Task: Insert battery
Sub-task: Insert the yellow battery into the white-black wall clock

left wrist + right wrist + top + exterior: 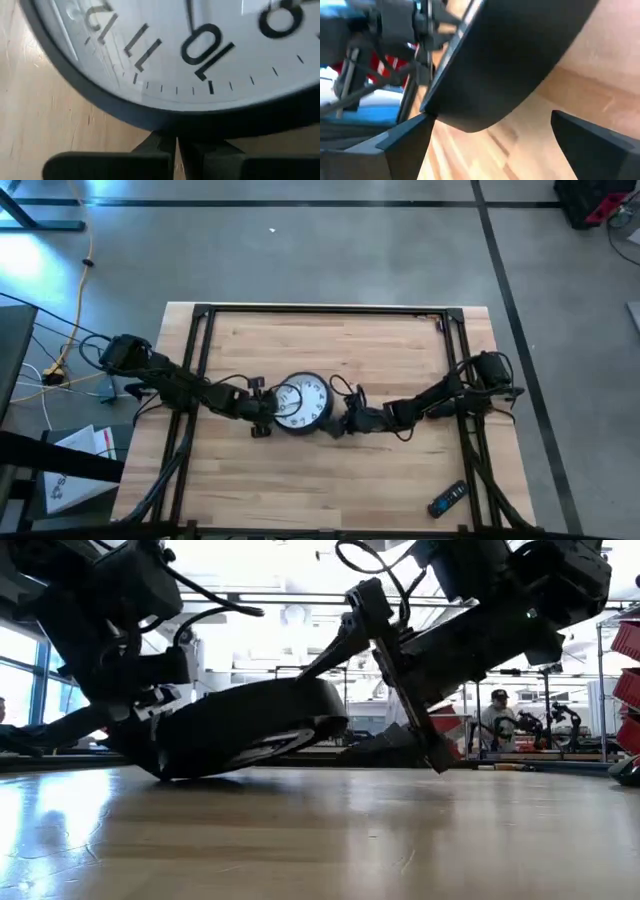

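A round wall clock [300, 402] with a black rim and white face sits mid-table, face up. In the low view the clock [240, 730] is tilted, its left edge down on the wood and its right edge raised. My left gripper [262, 412] is shut at the clock's left edge, beside the 10 and 11 marks [175, 55]. My right gripper [340, 423] is open at the raised right edge; in its wrist view the rim [510, 60] stands over the gap between its fingers. The battery is out of view. My left gripper has its shut fingertips [175, 147] against the outside of the clock's black rim [170, 122], below the 10 and 11 marks. It comes in level from the table's left. That side of the clock is down on the table. My right gripper is open, and the raised rim's lower edge [437, 112] meets the tip of one finger [405, 142]. The other finger [592, 145] stands apart from the clock. It comes from the table's right, slanting down. The clock leans tilted, this side clear of the wood.
A dark oblong object with a blue end [447, 500] lies near the table's front right corner. A black frame [330, 310] runs along the far edge and both sides of the table. Bare wood [300, 490] lies in front of the clock.
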`<state>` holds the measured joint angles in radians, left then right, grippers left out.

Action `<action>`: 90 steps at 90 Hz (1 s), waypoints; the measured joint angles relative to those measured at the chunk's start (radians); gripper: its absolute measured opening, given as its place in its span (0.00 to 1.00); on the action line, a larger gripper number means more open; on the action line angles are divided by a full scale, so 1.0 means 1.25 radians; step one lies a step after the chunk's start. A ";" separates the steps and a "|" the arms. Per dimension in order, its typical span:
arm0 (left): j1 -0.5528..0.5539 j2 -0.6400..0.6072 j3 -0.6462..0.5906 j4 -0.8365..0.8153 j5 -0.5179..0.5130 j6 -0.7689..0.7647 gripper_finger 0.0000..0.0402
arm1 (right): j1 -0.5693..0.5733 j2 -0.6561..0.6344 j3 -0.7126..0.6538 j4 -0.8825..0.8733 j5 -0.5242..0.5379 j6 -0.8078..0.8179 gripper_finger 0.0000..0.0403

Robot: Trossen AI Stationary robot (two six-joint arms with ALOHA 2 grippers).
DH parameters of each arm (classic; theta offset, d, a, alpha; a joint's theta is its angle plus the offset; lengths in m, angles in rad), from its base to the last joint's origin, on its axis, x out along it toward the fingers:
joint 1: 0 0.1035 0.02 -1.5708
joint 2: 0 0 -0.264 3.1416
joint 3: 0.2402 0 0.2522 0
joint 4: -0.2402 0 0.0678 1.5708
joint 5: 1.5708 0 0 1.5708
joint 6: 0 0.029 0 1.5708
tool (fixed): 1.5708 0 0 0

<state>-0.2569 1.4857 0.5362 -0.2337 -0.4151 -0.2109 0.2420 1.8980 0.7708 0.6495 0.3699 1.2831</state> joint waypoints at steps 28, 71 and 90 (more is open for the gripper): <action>-0.001 0.001 0.000 0.004 -0.007 0.018 0.00 | -0.025 0.002 0.002 0.054 0.049 -0.007 0.93; 0.099 -0.066 -0.002 -0.057 0.010 0.028 0.00 | -0.102 0.016 0.001 0.042 -0.048 -0.067 0.93; 0.246 -0.072 -0.002 -0.105 0.042 0.154 0.00 | -0.162 -0.008 0.001 0.044 -0.232 -0.220 0.93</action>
<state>0.0512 1.3956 0.5331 -0.3650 -0.3622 -0.0178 0.0399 1.8885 0.7715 0.7044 0.0802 1.0080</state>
